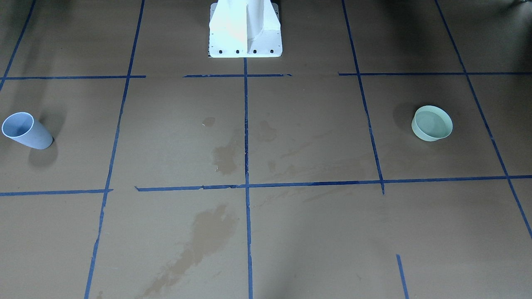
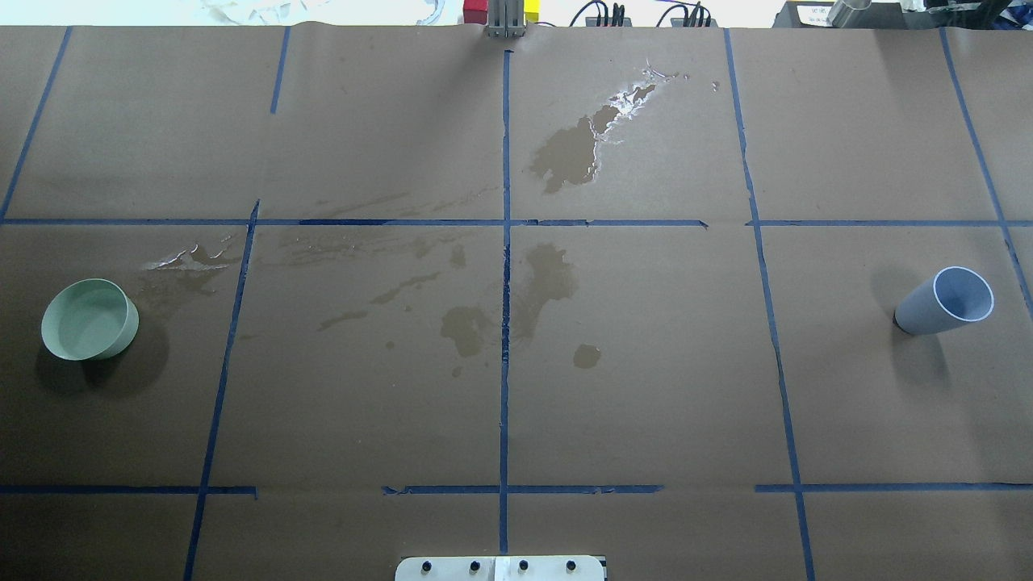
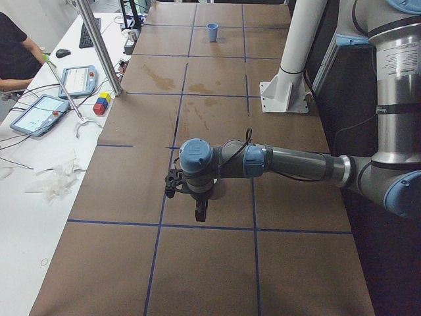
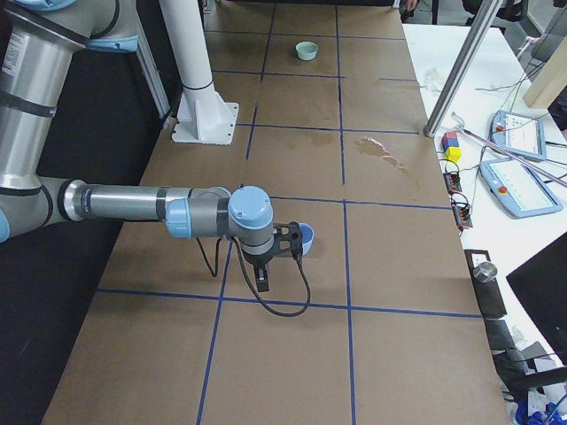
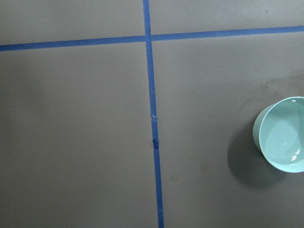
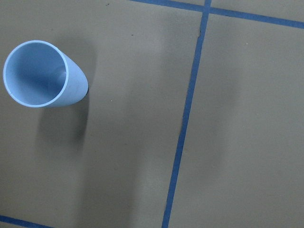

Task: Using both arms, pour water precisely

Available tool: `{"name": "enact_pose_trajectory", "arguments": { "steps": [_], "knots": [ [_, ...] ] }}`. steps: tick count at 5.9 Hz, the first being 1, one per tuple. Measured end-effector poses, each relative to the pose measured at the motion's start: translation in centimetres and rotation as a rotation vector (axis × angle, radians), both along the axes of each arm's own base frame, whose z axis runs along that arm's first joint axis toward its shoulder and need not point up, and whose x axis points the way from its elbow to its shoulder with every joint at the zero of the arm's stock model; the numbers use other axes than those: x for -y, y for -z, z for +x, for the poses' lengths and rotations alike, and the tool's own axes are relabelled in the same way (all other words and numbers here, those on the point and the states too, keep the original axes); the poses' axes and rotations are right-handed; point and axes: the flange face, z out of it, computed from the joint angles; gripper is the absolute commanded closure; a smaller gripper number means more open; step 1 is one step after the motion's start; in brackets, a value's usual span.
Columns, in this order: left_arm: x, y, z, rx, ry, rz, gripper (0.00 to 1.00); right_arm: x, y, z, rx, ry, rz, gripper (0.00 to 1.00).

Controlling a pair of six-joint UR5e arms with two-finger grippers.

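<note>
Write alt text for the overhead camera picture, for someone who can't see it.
A brown paper-covered table gridded with blue tape holds a pale green bowl at far left and a light blue cup at far right. Damp patches stain the middle; a white base plate shows at the bottom edge.

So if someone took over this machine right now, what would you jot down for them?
Left tool: hangs over the table. Open or shut, cannot tell.
Right tool: the same.
Green bowl stands free on the robot's left, glossy inside, seemingly holding water.
Blue cup stands upright on its right.
Wet patches mark the paper.
Done: nothing grasped.
Left: grasp both, then pour.
</note>
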Motion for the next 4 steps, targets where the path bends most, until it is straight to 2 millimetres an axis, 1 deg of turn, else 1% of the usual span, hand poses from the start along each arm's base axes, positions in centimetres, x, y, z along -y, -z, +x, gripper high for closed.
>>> {"name": "enact_pose_trajectory", "arguments": {
  "steps": [1,2,3,4],
  "knots": [
    [0.7,0.5,2.4,-0.006,0.014,-0.011,0.0,0.0,0.1,0.0,0.003,-0.001,0.01,0.0],
    [1.4,0.8,5.9,-0.01,0.01,-0.021,0.0,0.0,0.1,0.0,0.005,0.0,0.014,0.0],
    [1.9,0.5,9.4,-0.015,0.013,-0.032,0.0,0.0,0.1,0.0,0.006,0.001,0.016,0.0],
    [2.2,-0.3,12.7,-0.03,0.035,-0.047,0.0,0.0,0.1,-0.1,0.006,0.003,0.019,0.0]
  ]
}}
